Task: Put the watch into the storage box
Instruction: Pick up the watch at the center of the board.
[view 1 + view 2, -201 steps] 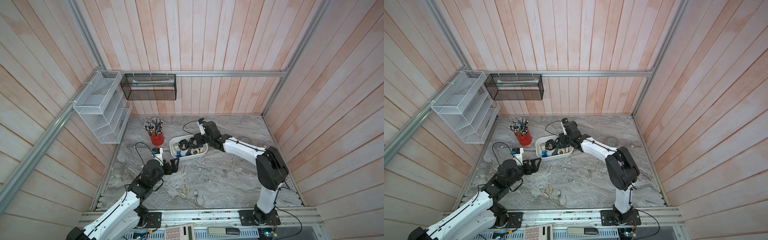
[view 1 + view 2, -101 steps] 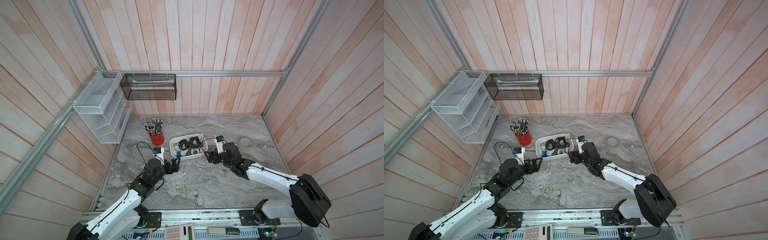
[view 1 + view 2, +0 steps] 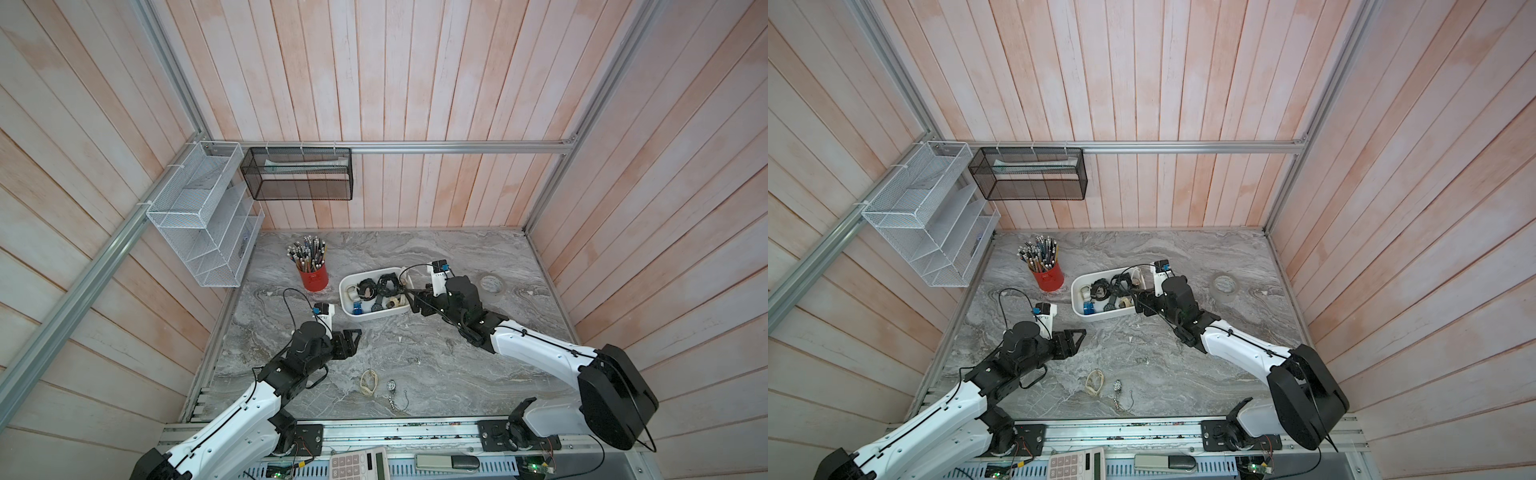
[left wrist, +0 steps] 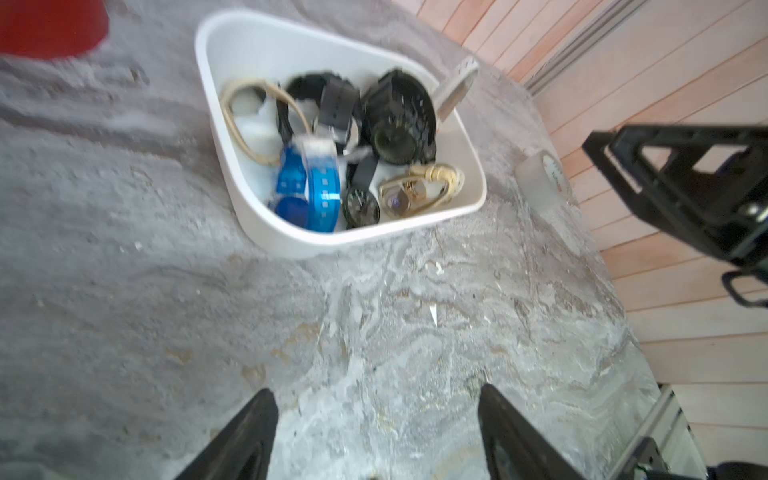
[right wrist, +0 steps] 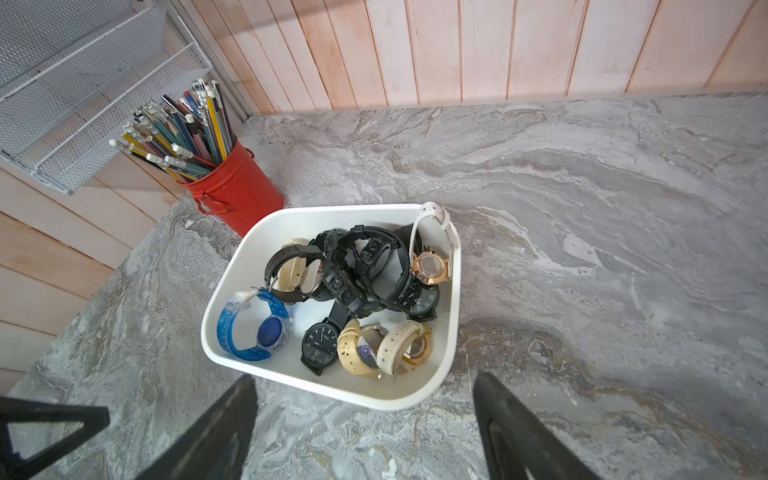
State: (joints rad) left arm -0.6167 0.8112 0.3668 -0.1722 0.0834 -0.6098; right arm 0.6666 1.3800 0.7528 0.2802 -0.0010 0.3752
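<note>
A cream-strapped watch lies on the marble table near its front edge, just beside a small silver piece on a chain. Both are well apart from the storage box, which sits mid-table heaped with black, blue and cream watches. The right gripper hovers just beside the box's right end, its fingers spread wide and empty. The left gripper hangs over bare table between box and loose watch, fingers likewise wide, holding nothing. A red pencil cup stands near the box, and a tape roll lies beyond the right gripper.
</note>
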